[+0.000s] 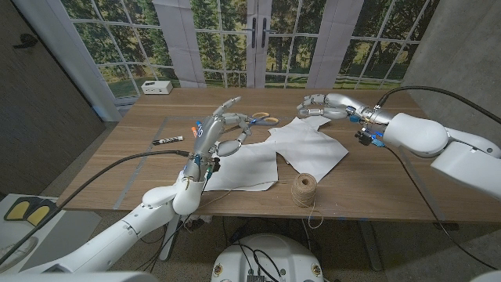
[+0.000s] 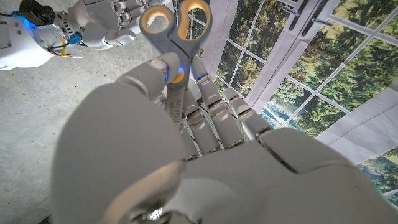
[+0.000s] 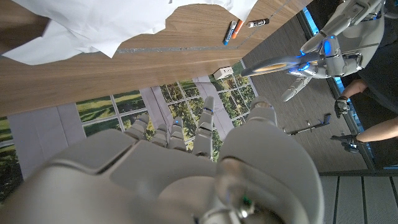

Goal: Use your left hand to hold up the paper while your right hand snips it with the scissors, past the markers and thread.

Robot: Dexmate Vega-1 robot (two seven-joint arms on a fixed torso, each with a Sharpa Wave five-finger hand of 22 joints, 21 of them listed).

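Observation:
My left hand (image 1: 221, 133) is raised above the table and grips grey scissors (image 2: 176, 37) by the blades. Their orange-lined handles (image 1: 265, 118) point toward my right hand (image 1: 319, 105). The right hand hovers over the far edge of the white paper (image 1: 313, 146) with its fingers apart and nothing in them. A second white sheet (image 1: 246, 168) lies just right of my left forearm. The ball of thread (image 1: 305, 189) stands near the front edge. A black marker (image 1: 168, 139) and an orange marker (image 1: 195, 126) lie left of the left hand. The right wrist view shows the left hand (image 3: 324, 52) with the scissors' handles.
A small white box (image 1: 157, 87) sits at the table's far left corner. A person in dark clothes (image 3: 373, 74) stands beyond the table's left side in the right wrist view. Windows and a door are behind the far edge.

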